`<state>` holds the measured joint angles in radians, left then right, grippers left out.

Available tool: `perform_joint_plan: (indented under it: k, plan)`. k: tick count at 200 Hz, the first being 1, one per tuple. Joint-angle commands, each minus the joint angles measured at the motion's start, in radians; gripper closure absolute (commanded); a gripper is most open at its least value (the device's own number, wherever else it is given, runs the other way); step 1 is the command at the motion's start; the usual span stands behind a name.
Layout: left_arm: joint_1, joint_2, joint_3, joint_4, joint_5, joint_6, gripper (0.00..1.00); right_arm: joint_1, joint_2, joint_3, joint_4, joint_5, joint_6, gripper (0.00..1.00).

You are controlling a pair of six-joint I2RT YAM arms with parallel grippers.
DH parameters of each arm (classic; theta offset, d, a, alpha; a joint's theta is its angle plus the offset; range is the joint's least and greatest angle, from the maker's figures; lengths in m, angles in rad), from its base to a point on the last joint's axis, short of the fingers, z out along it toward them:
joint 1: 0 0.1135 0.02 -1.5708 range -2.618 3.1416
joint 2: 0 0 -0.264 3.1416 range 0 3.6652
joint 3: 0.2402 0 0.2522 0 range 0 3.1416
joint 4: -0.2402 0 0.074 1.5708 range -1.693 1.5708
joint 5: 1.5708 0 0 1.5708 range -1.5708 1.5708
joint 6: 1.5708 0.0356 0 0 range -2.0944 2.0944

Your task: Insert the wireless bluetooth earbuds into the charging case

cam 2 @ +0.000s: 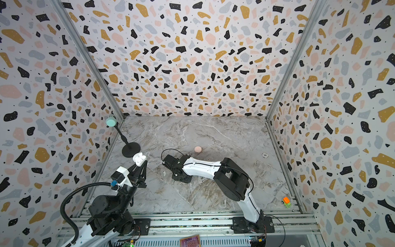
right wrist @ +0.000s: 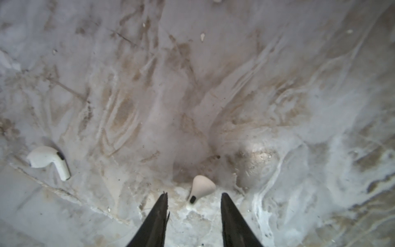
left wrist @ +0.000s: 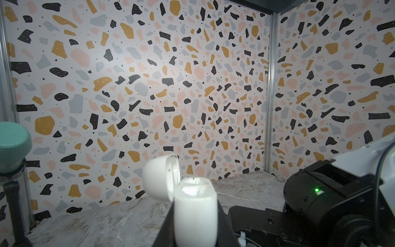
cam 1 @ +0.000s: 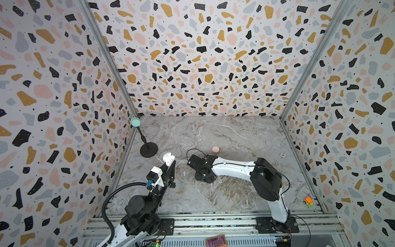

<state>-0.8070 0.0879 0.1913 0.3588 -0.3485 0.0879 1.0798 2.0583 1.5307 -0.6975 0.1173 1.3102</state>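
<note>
Earbud [right wrist: 202,186], pale and stemmed, lies flat on the bench [right wrist: 299,85] just ahead of the right end effector [right wrist: 193,194]. Its fingers [right wrist: 158,213] stand apart, flanking the stem end and touching nothing that I can see. The step in hand looks like picking this piece up. To do it well, I would bring the tips further forward so they straddle the bulb rather than the thin stem. I would keep them just off the marble and squeeze gently, because so small and smooth a piece may squirt out or spin if caught off-centre.

A second earbud [right wrist: 48,160] lies well aside on the bench.

Further on, the left end effector [cam 1: 170,163] is clenched on the white case [left wrist: 195,211]. It holds the case clear of the bench, lid [left wrist: 160,177] hinged open and mouth facing up, ready to receive. On the carry across, the stem should go down first into a socket. I cannot tell whether any socket is already filled.

Farthest back, a small round pink object [cam 1: 215,149] sits on the bench.
</note>
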Motion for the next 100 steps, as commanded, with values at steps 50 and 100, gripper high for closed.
perform_joint_plan:
  k: [50, 100]
  plan:
    - [0.005, -0.012, 0.020, 0.032, 0.009, -0.005, 1.00, -0.004, 0.026, 0.034, -0.053, 0.010, -0.021, 0.65]
    - [0.005, -0.010, 0.020, 0.032, 0.009, -0.005, 1.00, -0.005, 0.040, 0.036, -0.056, 0.009, -0.032, 0.70]
